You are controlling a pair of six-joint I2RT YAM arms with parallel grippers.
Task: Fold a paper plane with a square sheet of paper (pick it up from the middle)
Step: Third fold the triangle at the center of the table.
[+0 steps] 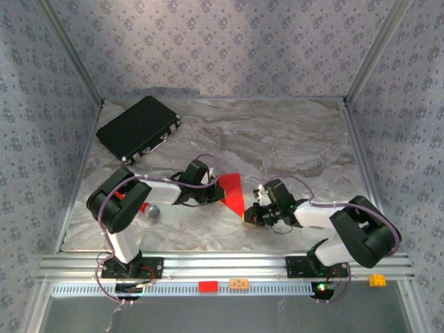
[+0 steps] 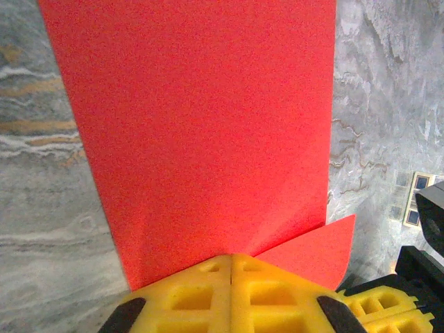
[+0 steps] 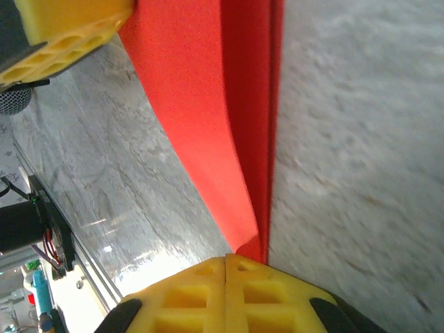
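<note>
Where the rail [image 1: 229, 263] runs along the near edge, a small red block [image 1: 207, 286], an orange one [image 1: 239, 283] and a yellow one [image 1: 377, 279] sit on it, the yellow far off to the right. Just beyond, on the marbled table [image 1: 291, 139], a grey round thing [image 1: 151, 210] lies beside the left arm. Both arms reach in toward the middle, where the paper [image 1: 232, 193] shows as a folded red wedge, tapering toward the near side. The right end effector [image 3: 227, 260] has its yellow fingers pressed together on the narrow near tip, where the layers meet along a crease. The left end effector [image 2: 231, 262] is clamped likewise, fingers together on the paper's left edge, with a second red flap poking out beside the main sheet. The two end effectors are near each other, the paper between them; whether it rests on the table I cannot tell. Farthest off, at the back left, a black case [image 1: 139, 128] lies flat, well apart from the paper
</note>
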